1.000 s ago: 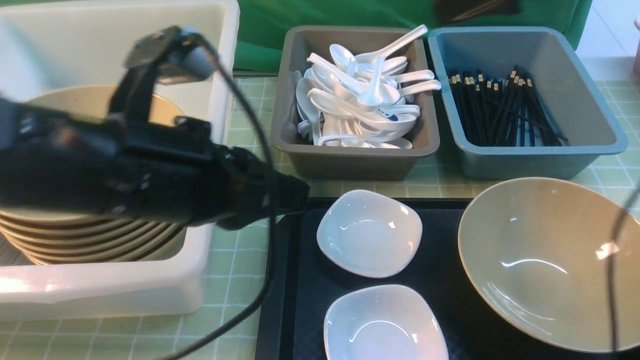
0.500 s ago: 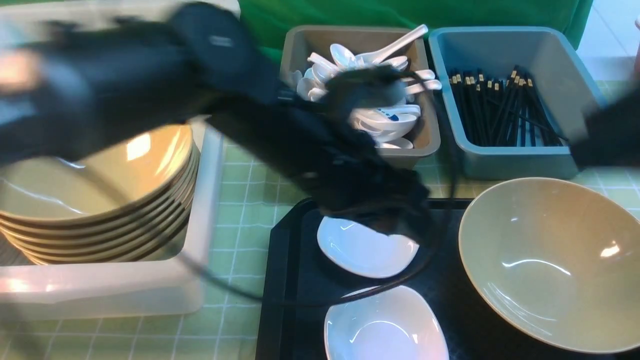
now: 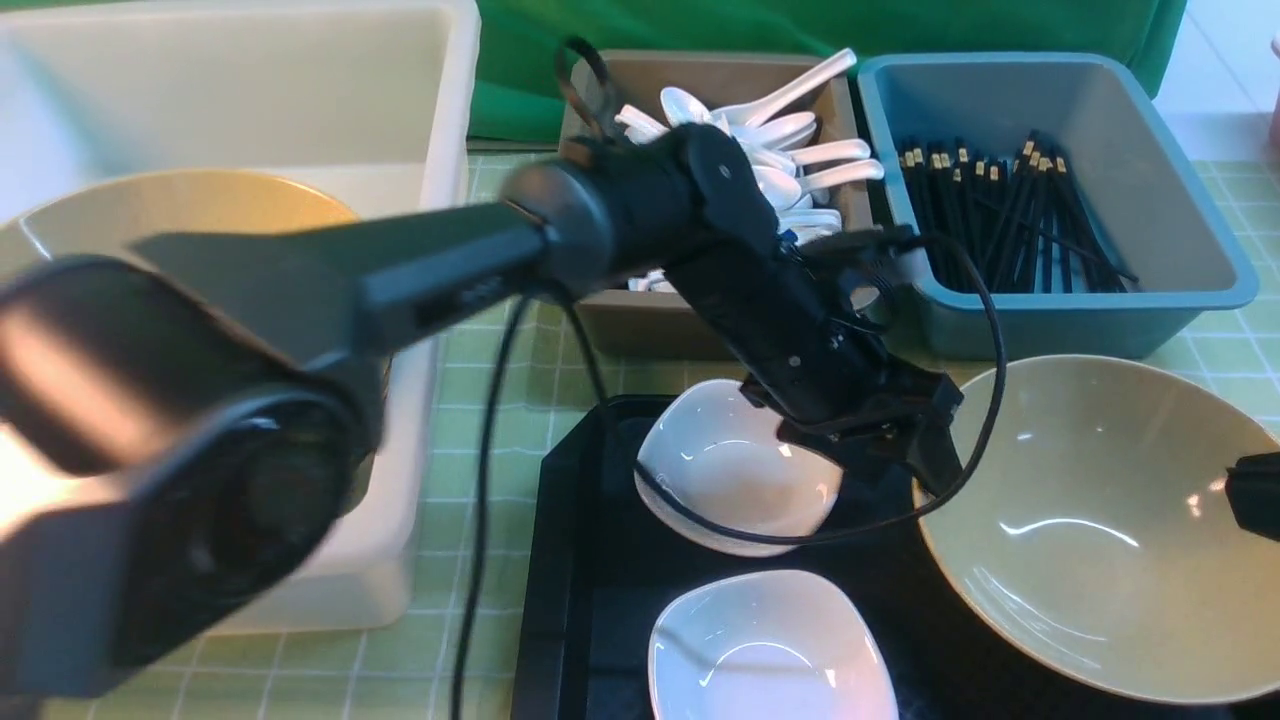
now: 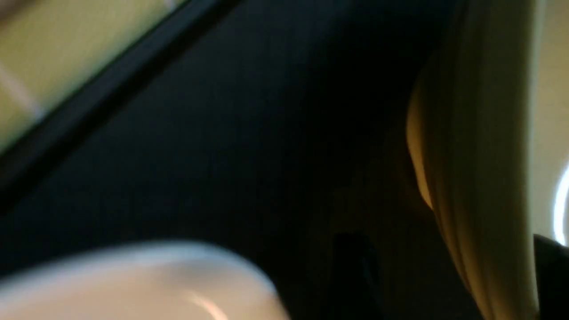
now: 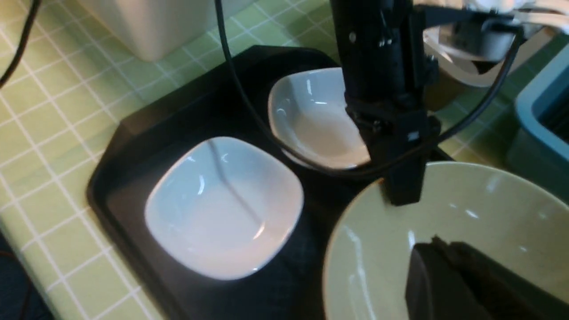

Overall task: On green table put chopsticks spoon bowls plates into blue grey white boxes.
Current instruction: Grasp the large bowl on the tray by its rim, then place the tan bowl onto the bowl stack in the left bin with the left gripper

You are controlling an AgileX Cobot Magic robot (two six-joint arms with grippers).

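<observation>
A wide tan bowl (image 3: pixel 1100 530) sits on the right of the black tray (image 3: pixel 590 560). My left gripper (image 3: pixel 930 462) is at the bowl's left rim, open, with one finger outside the rim and one inside; the left wrist view shows the bowl's wall (image 4: pixel 471 178) between them. My right gripper (image 5: pixel 438 251) hovers over the bowl's inside near its right side, shut and empty. Two white plates (image 3: pixel 735 470) (image 3: pixel 765 650) lie on the tray. Chopsticks (image 3: pixel 1000 215) lie in the blue box (image 3: pixel 1180 300). Spoons (image 3: pixel 800 150) fill the grey box (image 3: pixel 640 330).
The big white box (image 3: pixel 440 120) stands at the left with a stack of tan bowls (image 3: pixel 180 205), partly hidden by my left arm. The green table (image 3: pixel 480 380) shows between the boxes and the tray. My left arm's cable (image 3: pixel 790 540) droops over the far plate.
My left arm has swung from over the white box rightward across the tray to the tan bowl's left rim. My right gripper has moved from the top edge of the view to the bowl's right side.
</observation>
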